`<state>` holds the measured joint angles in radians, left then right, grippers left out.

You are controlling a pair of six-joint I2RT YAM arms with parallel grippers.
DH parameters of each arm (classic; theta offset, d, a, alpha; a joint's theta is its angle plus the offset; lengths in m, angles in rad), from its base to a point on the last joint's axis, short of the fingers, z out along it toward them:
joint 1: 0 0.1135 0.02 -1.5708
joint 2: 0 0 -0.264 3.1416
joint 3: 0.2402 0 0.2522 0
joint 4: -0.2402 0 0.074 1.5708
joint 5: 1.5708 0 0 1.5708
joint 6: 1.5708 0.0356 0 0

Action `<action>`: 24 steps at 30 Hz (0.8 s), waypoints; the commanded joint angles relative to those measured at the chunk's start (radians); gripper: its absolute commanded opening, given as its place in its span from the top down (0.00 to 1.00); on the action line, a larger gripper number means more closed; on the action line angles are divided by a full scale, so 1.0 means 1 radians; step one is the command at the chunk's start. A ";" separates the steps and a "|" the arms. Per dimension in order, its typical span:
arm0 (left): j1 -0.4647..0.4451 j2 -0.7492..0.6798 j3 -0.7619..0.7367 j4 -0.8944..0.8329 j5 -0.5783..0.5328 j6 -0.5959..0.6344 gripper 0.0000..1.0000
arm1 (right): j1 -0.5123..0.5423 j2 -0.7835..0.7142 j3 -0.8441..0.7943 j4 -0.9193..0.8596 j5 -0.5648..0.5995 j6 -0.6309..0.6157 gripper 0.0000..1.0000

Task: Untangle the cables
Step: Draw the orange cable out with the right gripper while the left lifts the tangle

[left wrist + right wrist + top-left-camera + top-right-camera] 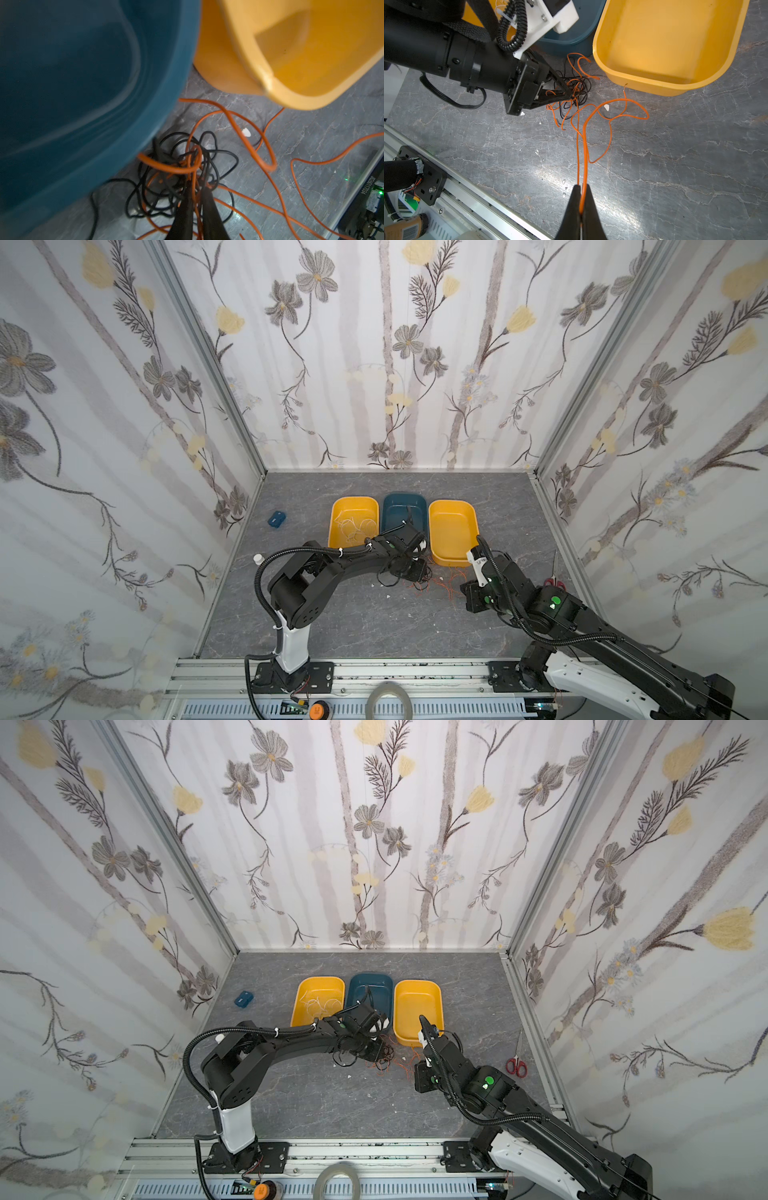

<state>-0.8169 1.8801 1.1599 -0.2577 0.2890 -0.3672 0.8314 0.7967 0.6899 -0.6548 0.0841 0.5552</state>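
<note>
Orange and black cables [576, 87] lie knotted on the table [675, 166], just beside the blue bin [566, 44] and yellow bin [654, 88]. The left gripper [570, 95] pinches them, nearly closed; the right gripper [581, 188] clamps one orange strand [578, 155].

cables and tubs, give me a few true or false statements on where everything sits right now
1. The right gripper has its jaws shut on an orange cable. True.
2. The yellow tub on the right holds white cables. False: nothing shows in it; the white cables lie in the yellow tub on the left.
3. The scissors lie in the blue tub. False: the scissors lie on the table near the right wall.
4. The left gripper has its jaws in a tangle of black and orange cables. True.
</note>
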 commanded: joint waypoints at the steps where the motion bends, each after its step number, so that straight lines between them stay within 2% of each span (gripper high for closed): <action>1: 0.012 -0.036 -0.018 0.002 -0.010 -0.038 0.86 | -0.001 -0.003 0.013 -0.056 0.053 -0.014 1.00; 5: 0.031 -0.104 -0.068 0.032 0.003 -0.070 0.85 | -0.009 0.024 0.020 -0.150 0.149 0.025 1.00; 10: 0.061 -0.203 -0.155 0.085 0.026 -0.109 0.91 | -0.042 0.079 0.039 -0.260 0.272 0.104 1.00; 16: 0.087 -0.312 -0.253 0.150 0.061 -0.152 0.94 | -0.123 0.099 0.025 -0.290 0.297 0.131 1.00; 19: 0.105 -0.370 -0.299 0.167 0.068 -0.163 0.99 | -0.129 0.104 0.028 -0.288 0.312 0.139 1.00; 24: 0.124 -0.429 -0.334 0.148 0.062 -0.158 1.00 | -0.129 0.099 0.034 -0.240 0.260 0.117 1.00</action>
<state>-0.6991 1.4719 0.8349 -0.1280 0.3466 -0.5171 0.7036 0.8974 0.7177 -0.9146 0.3439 0.6720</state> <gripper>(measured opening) 0.049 0.048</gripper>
